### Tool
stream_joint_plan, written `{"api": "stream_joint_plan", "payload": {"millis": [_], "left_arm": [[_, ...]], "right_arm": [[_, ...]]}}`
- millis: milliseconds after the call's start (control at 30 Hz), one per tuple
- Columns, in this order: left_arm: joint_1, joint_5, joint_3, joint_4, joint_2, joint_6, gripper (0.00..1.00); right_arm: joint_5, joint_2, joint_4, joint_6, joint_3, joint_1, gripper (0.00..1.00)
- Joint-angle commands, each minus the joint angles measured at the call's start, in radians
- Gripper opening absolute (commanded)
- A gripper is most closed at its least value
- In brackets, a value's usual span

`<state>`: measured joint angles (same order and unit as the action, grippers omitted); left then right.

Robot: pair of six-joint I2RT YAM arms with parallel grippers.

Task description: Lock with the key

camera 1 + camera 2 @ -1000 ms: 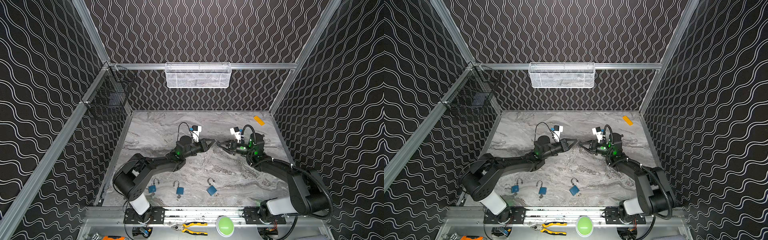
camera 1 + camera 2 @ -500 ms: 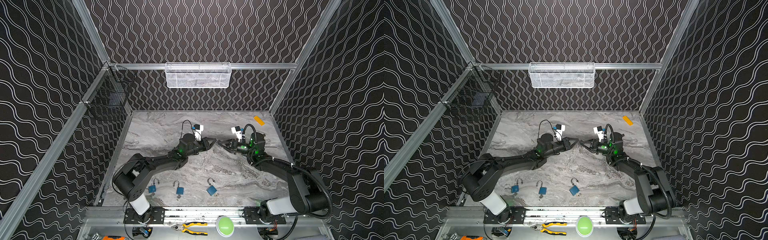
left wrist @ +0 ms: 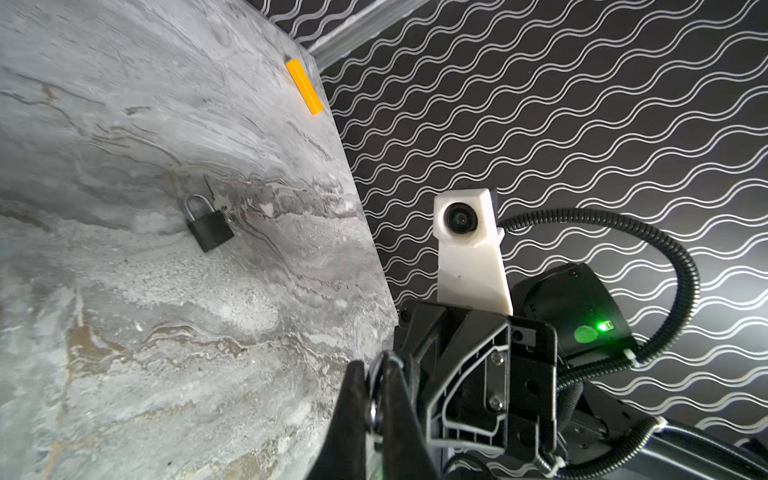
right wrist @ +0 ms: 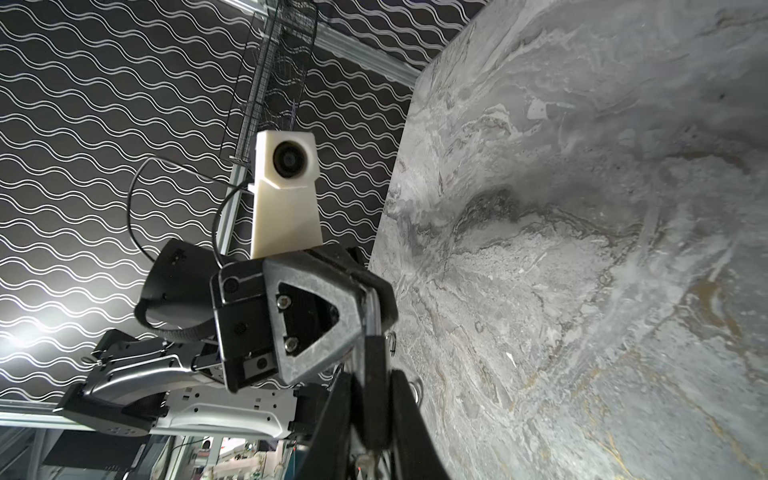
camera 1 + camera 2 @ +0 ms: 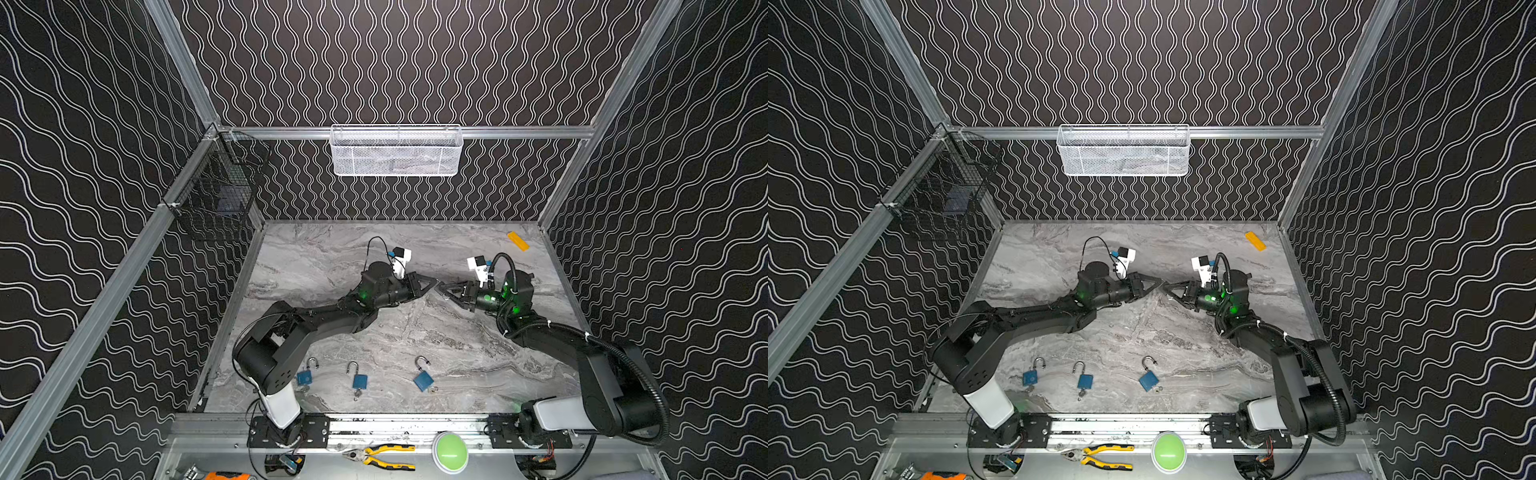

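The left gripper (image 5: 432,284) has slid further toward mid-table, and its tips now almost meet those of the right gripper (image 5: 444,288) just above the marble table (image 5: 395,345). The left jaws are pressed tight on a small metal piece (image 3: 373,409), apparently a padlock's shackle, though the wrist view shows little of it. The right jaws stand a slit apart, clamped on a dark block (image 4: 375,361) that points at the left gripper. A black padlock (image 3: 209,230), shackle closed, lies flat on the table with a loose key (image 3: 218,203) beside it. Three blue padlocks (image 5: 358,380) lie in a row near the front edge, shackles open.
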<state>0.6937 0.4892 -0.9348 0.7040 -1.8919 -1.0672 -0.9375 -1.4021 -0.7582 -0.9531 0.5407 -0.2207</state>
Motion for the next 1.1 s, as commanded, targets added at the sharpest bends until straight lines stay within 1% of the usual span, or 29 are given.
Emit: {"api": "stream_joint_plan", "payload": {"millis": [0, 167, 233, 300, 467, 567, 800, 900, 1000, 1067], "left_arm": [[-0.008, 0.143, -0.02, -0.063, -0.015, -0.006, 0.0], [-0.029, 0.165, -0.032, -0.028, -0.038, -0.023, 0.0], [-0.034, 0.17, -0.033, -0.017, -0.045, -0.027, 0.0], [-0.038, 0.171, -0.032, -0.008, -0.049, -0.031, 0.0], [-0.043, 0.172, -0.025, 0.02, -0.052, -0.047, 0.0], [-0.044, 0.173, -0.028, 0.015, -0.048, -0.047, 0.0], [-0.047, 0.173, -0.029, 0.011, -0.045, -0.043, 0.0], [-0.048, 0.173, -0.023, 0.027, -0.044, -0.054, 0.0], [-0.047, 0.172, -0.018, 0.032, -0.039, -0.056, 0.0], [-0.047, 0.172, -0.015, 0.033, -0.036, -0.056, 0.0]], "right_arm": [[0.013, 0.024, -0.166, 0.013, -0.028, -0.006, 0.15], [0.016, 0.054, -0.133, 0.045, -0.059, -0.005, 0.36], [0.021, 0.061, -0.105, 0.066, -0.062, -0.005, 0.39], [0.02, 0.063, -0.073, 0.084, -0.06, -0.005, 0.4], [0.048, 0.089, 0.005, 0.136, -0.08, -0.003, 0.49], [0.078, 0.117, 0.072, 0.178, -0.095, -0.003, 0.51], [0.139, 0.173, 0.146, 0.217, -0.137, -0.003, 0.51], [0.147, 0.175, 0.098, 0.2, -0.168, 0.001, 0.52], [0.128, 0.158, 0.032, 0.176, -0.189, 0.002, 0.52], [0.121, 0.147, -0.015, 0.155, -0.204, 0.003, 0.5]]}}
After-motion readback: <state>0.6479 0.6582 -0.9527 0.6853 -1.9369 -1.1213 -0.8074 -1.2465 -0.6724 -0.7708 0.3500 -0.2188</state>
